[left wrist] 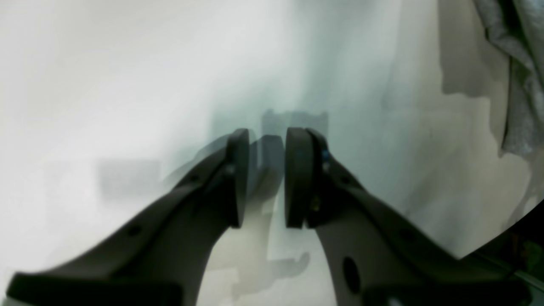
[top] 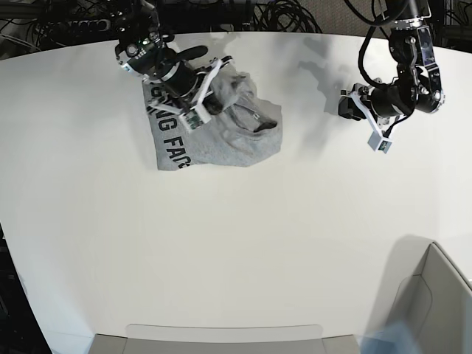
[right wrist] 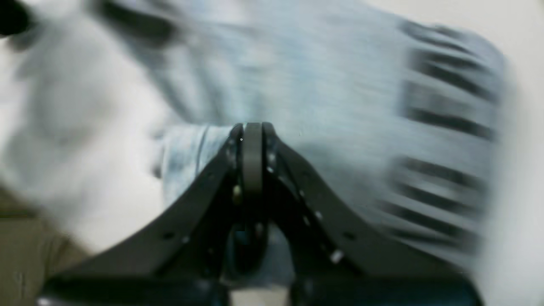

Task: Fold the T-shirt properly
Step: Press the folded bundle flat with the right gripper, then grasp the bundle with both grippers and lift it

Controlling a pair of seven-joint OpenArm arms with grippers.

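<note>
Jaws of the right gripper (right wrist: pixel 253 140) are pressed flat together, dark rubbery pads touching, with a light fold of the T-shirt (top: pixel 221 133) beside and under them; whether cloth is pinched between them I cannot tell, since the right wrist view is strongly smeared. Around the pads the grey heathered fabric fills most of that view, and dark block stripes of lettering run down its right side.

Jaws of the left gripper (left wrist: pixel 263 178) stand narrowly apart with nothing between them, only the pale table (top: pixel 243 251) below. A bunched grey edge of the shirt hangs in the upper right corner of the left wrist view.

From the base view, the shirt lies crumpled in the upper left of the frame, partly under the right arm, so its upper part is hidden. Black capitals show along its left edge, but the word is cut off. The left gripper is at the upper right, well apart from the shirt. A grey bin corner (top: pixel 435 295) sits at the lower right.
</note>
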